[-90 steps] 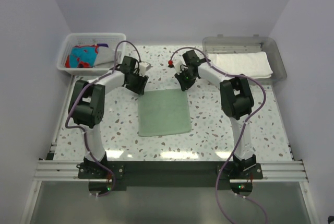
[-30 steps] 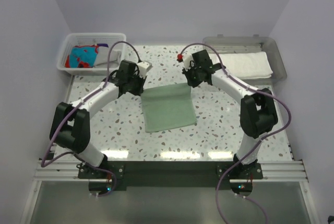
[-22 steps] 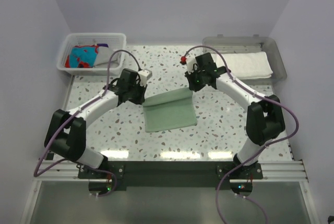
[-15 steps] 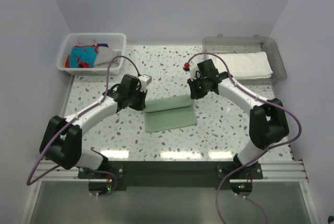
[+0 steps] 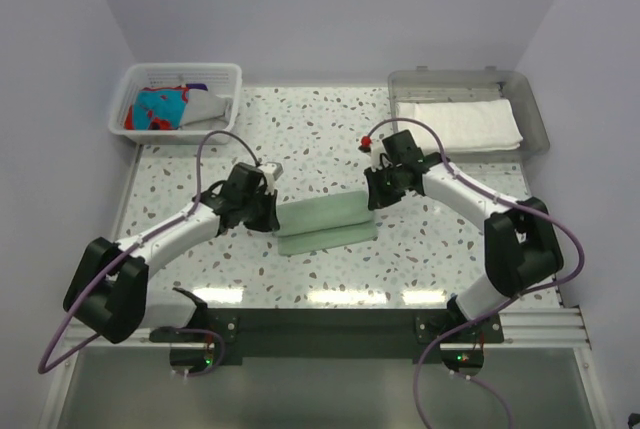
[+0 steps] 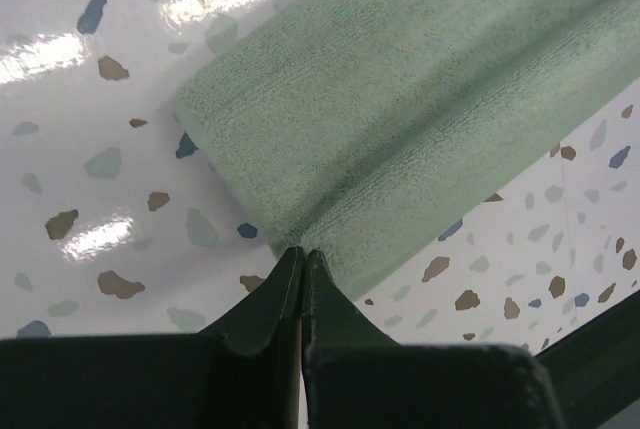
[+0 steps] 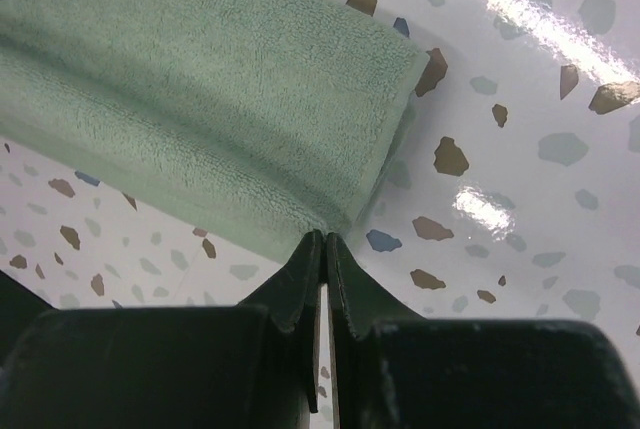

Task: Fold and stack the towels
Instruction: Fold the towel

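Note:
A pale mint green towel (image 5: 325,226) lies mid-table, doubled over into a narrow band. My left gripper (image 5: 271,216) is shut on its left corner, and the left wrist view has the closed tips (image 6: 303,252) pinching the green towel (image 6: 400,99). My right gripper (image 5: 373,199) is shut on the right corner, its tips (image 7: 323,237) meeting at the edge of the green towel (image 7: 200,89). A folded white towel (image 5: 460,122) lies in the clear tray (image 5: 535,114). The turquoise-and-red towel (image 5: 157,109) and a grey one (image 5: 207,105) sit in the basket (image 5: 232,77).
The white slatted basket stands at the back left corner and the clear grey tray at the back right. Purple cables loop over both arms. The terrazzo table (image 5: 450,239) ends at a metal rail (image 5: 320,324) in front.
Both grippers have drawn the green towel's far edge toward the near side, folding it from a flat square into a narrow band. Both arms have risen a little and drawn back.

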Controlling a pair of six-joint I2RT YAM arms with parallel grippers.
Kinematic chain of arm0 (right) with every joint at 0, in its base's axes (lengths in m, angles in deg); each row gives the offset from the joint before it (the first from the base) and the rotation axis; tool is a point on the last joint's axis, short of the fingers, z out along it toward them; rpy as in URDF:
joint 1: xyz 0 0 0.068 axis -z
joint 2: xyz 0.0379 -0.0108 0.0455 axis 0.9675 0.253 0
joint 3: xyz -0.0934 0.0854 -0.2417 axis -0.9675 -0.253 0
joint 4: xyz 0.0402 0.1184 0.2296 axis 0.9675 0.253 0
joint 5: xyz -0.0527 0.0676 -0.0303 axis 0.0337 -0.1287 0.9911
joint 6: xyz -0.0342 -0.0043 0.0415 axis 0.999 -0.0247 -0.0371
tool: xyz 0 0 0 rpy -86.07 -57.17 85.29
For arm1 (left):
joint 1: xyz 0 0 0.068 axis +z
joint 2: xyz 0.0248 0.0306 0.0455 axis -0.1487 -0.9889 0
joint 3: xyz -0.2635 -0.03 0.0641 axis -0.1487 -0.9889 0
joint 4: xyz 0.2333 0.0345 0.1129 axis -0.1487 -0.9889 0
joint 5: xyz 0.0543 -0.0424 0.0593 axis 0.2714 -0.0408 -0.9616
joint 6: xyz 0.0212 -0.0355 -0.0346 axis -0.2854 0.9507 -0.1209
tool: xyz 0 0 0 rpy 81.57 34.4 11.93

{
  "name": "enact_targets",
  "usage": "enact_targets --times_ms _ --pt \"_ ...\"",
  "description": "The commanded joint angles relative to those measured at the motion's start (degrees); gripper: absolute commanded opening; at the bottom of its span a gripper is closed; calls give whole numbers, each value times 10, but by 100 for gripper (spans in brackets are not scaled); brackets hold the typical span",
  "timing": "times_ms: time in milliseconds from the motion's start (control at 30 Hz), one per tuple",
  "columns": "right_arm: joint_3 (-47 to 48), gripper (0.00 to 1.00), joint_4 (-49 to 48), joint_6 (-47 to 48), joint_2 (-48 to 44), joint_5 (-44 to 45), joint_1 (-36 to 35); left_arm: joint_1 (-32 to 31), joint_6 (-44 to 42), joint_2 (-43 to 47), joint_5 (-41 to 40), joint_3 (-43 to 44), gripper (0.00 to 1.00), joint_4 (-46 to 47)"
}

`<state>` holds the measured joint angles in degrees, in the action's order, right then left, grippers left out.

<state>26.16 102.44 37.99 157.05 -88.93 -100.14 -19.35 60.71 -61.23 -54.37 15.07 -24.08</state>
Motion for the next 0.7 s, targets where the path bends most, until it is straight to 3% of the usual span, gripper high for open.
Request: enact_targets --times_ms 0,667 --pt "2 0 -6 -14 -27 14 1 -7 40 29 8 -20 0 16" --pt "-26 0 -4 -30 -57 19 1 -29 70 59 2 -52 0 9"
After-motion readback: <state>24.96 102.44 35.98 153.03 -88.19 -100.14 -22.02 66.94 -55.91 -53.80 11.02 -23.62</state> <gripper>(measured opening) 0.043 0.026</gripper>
